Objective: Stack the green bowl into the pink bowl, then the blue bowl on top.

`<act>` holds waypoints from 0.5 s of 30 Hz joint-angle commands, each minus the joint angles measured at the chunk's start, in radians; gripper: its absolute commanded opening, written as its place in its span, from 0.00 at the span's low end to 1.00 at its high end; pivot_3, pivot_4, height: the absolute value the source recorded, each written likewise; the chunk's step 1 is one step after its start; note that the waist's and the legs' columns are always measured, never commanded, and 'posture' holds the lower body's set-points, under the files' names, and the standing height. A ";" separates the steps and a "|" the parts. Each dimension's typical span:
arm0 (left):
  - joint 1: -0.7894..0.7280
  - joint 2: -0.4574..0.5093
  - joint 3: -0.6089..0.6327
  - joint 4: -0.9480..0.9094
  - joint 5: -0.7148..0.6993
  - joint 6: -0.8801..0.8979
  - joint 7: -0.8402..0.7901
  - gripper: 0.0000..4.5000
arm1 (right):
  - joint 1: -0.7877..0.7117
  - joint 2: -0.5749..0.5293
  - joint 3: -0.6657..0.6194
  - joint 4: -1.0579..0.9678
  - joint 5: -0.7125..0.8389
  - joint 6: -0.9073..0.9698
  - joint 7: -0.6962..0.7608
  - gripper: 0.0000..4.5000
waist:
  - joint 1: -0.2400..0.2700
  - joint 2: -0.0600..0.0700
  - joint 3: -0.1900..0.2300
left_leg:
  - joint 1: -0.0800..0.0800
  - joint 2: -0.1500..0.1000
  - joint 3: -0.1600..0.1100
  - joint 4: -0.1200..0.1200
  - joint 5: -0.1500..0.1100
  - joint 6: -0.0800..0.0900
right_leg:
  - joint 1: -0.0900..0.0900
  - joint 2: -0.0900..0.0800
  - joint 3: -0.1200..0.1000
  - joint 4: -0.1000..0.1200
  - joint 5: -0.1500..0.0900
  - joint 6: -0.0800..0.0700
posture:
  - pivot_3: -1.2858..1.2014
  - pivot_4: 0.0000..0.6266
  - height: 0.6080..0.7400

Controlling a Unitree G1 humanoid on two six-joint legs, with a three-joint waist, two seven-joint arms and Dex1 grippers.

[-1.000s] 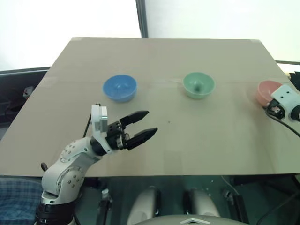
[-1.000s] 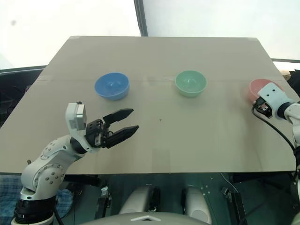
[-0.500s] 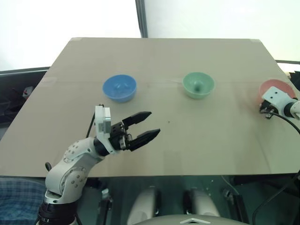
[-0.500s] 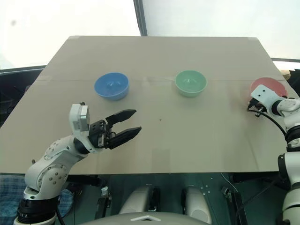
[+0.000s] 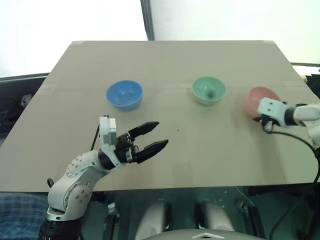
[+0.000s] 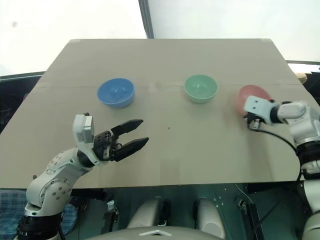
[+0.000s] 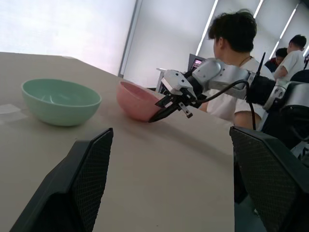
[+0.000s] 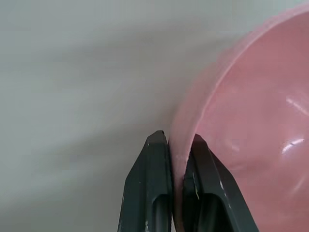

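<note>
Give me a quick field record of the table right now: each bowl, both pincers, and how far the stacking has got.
blue bowl: on the table, robot's left, alone
green bowl: on the table, middle, alone
pink bowl: robot's right, tilted, rim pinched
right pincer: shut on the pink bowl's rim
left pincer: open, holding nothing, above the table's near side
stacking: none done yet

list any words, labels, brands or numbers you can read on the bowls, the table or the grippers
None can be read.
The blue bowl, green bowl and pink bowl are plain.
The table is bare brown board, no print.
The left gripper and right gripper show no legible marking.
</note>
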 commanded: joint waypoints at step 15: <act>0.063 0.129 0.130 0.131 0.096 -0.109 -0.115 0.91 | 0.032 0.180 0.277 -0.811 0.037 0.552 -0.007 0.17 | 0.018 -0.001 0.000 | -0.001 -0.003 -0.001 -0.001 -0.001 0.001 | -0.002 -0.003 -0.001 0.000 0.000 -0.001 | 0.52 0.24 1.00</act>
